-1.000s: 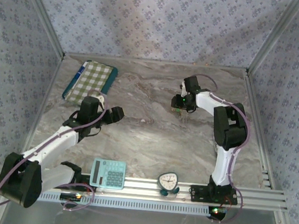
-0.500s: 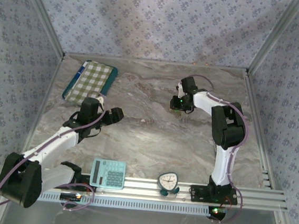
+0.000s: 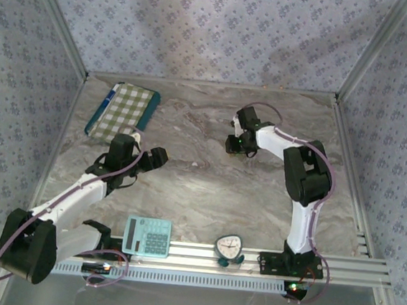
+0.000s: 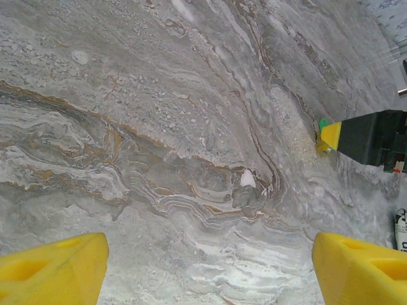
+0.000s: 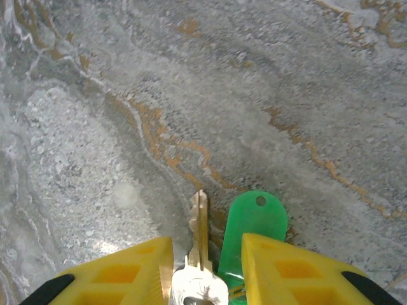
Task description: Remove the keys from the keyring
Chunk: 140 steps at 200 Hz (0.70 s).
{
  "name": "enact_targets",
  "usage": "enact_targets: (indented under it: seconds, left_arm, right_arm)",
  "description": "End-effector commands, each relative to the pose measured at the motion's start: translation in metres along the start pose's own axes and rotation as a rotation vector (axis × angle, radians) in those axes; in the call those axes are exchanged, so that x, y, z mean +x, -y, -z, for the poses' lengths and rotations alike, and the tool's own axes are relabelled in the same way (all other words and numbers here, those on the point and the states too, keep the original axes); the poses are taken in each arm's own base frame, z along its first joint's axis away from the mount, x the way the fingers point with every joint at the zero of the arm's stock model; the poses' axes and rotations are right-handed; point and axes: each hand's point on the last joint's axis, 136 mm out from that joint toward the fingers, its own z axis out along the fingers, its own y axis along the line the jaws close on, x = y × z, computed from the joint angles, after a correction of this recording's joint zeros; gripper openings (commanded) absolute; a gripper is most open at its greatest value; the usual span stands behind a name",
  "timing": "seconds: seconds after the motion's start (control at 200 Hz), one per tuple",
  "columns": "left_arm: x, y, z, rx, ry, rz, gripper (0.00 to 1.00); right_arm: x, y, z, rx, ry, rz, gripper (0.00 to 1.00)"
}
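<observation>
Marble table (image 3: 200, 188), keys (image 5: 200, 235) well inside edges

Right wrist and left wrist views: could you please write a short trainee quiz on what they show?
1. True or false: in the right wrist view, the green tag lies left of the key.
2. What sits between the right end effector's fingertips? A) a calculator B) the key's head C) nothing
3. Fill in: the left end effector stands ____ above the marble table.
Key: 1 false, the tag lies right of the key; 2 B; 3 open.
</observation>
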Motion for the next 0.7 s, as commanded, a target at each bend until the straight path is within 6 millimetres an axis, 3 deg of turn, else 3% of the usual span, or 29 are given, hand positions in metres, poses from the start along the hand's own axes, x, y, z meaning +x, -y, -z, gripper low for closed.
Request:
enact_targets:
  seconds: [0.0,0.16,0.23,0.34,0.41,0.695]
  left_arm:
    - [-0.003,0.002,0.003,0.012,0.028,0.005,0.84]
    - [-0.003,0.004,0.003,0.018,0.03,0.008,0.84]
    - [-0.003,0.003,0.003,0.018,0.029,0.008,0.84]
    - [-0.003,0.003,0.003,0.019,0.028,0.008,0.84]
    - [-0.003,0.004,0.003,0.022,0.03,0.008,0.84]
    - [-0.001,0.005,0.003,0.03,0.027,0.009,0.84]
  right_arm:
    - [0.01,0.001,0.012,0.06,-0.026,0.054,0.34]
    - [0.01,0.009,0.021,0.14,-0.004,0.044,0.36]
    - [0.009,0.012,0.025,0.177,0.007,0.031,0.44]
    - [0.009,0.014,0.03,0.241,0.025,0.008,0.45]
    - [0.011,0.013,0.032,0.274,0.026,-0.03,0.53]
    - [0.026,0.002,0.026,0.346,0.006,-0.191,0.53]
